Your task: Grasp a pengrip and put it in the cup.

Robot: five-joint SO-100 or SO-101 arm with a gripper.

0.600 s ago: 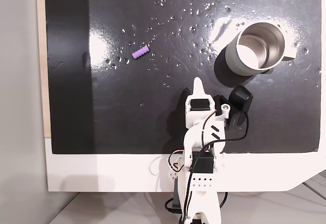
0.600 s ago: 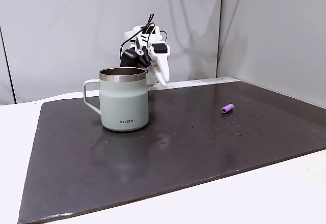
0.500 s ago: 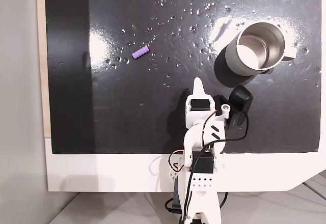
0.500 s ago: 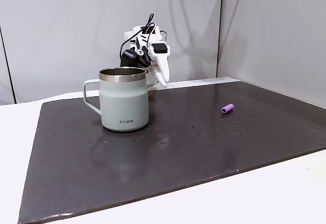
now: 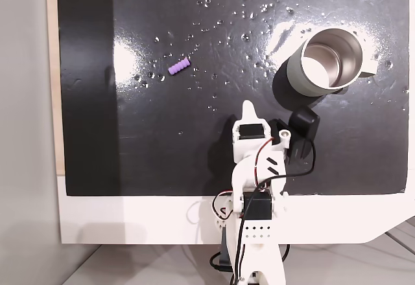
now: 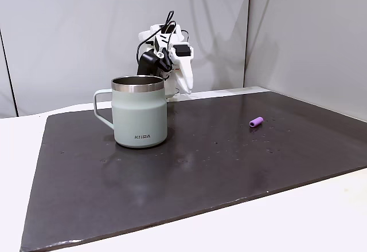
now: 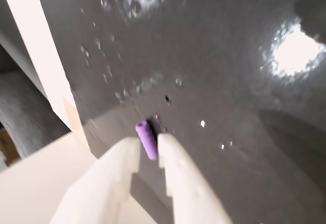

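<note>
The white two-finger pincer [image 7: 148, 141], fingers slightly apart and empty, is lining up on the distant small lilac ribbed rubber pengrip [image 5: 179, 67]; the next move probably calls for reaching out and descending.

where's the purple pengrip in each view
A fixed view from above: pengrip lies upper left on the dark mat, far left of the cup.
A fixed view from the side: pengrip lies at right, cup at left.
Wrist view: pengrip lower centre, seen between the gripper fingertips.
Shared landmark: the dark mat.
</note>
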